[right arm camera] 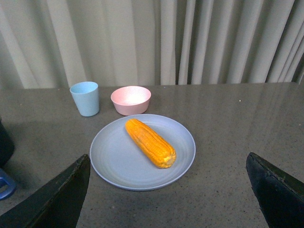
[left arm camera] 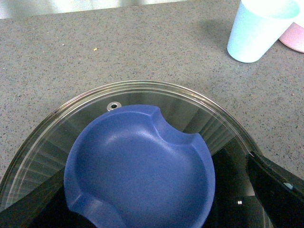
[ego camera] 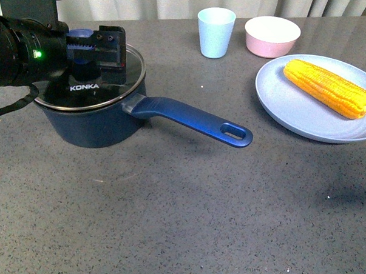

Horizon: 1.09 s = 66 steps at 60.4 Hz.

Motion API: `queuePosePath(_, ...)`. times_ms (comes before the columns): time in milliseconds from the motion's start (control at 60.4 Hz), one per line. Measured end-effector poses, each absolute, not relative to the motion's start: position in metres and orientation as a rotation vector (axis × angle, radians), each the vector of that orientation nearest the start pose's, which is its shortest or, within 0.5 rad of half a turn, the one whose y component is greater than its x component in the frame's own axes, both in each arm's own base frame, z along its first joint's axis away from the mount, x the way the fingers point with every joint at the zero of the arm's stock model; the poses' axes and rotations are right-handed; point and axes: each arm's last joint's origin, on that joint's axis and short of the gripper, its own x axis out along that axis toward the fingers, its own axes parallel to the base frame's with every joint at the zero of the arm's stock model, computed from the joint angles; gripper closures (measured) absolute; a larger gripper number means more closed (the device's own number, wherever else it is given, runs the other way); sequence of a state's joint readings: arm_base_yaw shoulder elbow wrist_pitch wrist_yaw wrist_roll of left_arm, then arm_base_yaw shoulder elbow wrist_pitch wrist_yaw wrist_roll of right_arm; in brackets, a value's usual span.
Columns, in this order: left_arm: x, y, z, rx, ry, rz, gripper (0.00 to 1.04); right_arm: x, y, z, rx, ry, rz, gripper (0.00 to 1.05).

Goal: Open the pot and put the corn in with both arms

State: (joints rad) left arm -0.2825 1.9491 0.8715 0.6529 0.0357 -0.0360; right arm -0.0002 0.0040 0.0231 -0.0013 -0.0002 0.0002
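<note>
The dark blue pot [ego camera: 94, 125] stands at the left of the table with its glass KONKA lid [ego camera: 117, 85] on and its long blue handle [ego camera: 194, 119] pointing right. My left gripper [ego camera: 93, 48] is open and hangs over the lid, its fingers on either side of the blue knob [left arm camera: 137, 168]. The yellow corn [ego camera: 328, 87] lies on a light blue plate [ego camera: 291, 111] at the right; it also shows in the right wrist view [right arm camera: 149, 142]. My right gripper [right arm camera: 168, 199] is open and empty, back from the plate [right arm camera: 114, 161]; it is out of the front view.
A light blue cup [ego camera: 216, 31] and a pink bowl [ego camera: 272, 36] stand at the back of the table, behind the plate. Curtains hang behind the table's far edge. The cup [left arm camera: 259, 28] also shows in the left wrist view.
</note>
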Motion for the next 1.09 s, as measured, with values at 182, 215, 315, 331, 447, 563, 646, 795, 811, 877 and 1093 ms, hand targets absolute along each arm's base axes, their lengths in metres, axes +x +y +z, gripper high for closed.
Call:
queuePosePath(182,0.3635,-0.1063,0.1189,0.015,0.431,-0.296,0.09,0.0965,0.0,0.1709,0.0,-0.018,0.0,0.09)
queuePosePath(215,0.3641,-0.1063,0.1191,0.013,0.43,-0.295,0.09,0.0965,0.0,0.1709,0.0,-0.018,0.0,0.09)
queuePosePath(315,0.3652,-0.1065,0.118,0.012,0.431,-0.293,0.09,0.0965,0.0,0.1709,0.0,-0.018,0.0,0.09)
queuePosePath(331,0.3654,-0.1065,0.1179,0.011,0.43,-0.293,0.09,0.0965,0.0,0.1709,0.0,-0.018,0.0,0.09)
queuePosePath(447,0.3662,-0.1065,0.1174,0.01,0.425,-0.29,0.09,0.0965,0.0,0.1709,0.0,-0.018,0.0,0.09)
queuePosePath(563,0.3663,-0.1065,0.1172,0.01,0.423,-0.288,0.09,0.0965,0.0,0.1709,0.0,-0.018,0.0,0.09)
queuePosePath(646,0.3666,-0.1055,0.1172,0.011,0.422,-0.272,0.2,0.0965,0.0,0.1709,0.0,-0.018,0.0,0.09)
queuePosePath(795,0.3675,-0.1026,0.117,0.01,0.423,-0.253,0.44,0.0965,0.0,0.1709,0.0,-0.018,0.0,0.09)
queuePosePath(811,0.3675,-0.1026,0.117,0.01,0.423,-0.254,0.45,0.0965,0.0,0.1709,0.0,-0.018,0.0,0.09)
queuePosePath(877,0.3675,-0.1024,0.117,0.01,0.423,-0.253,0.46,0.0965,0.0,0.1709,0.0,-0.018,0.0,0.09)
queuePosePath(1093,0.3668,-0.1023,0.1187,0.002,0.421,-0.257,0.46,0.0965,0.0,0.1709,0.0,-0.018,0.0,0.09)
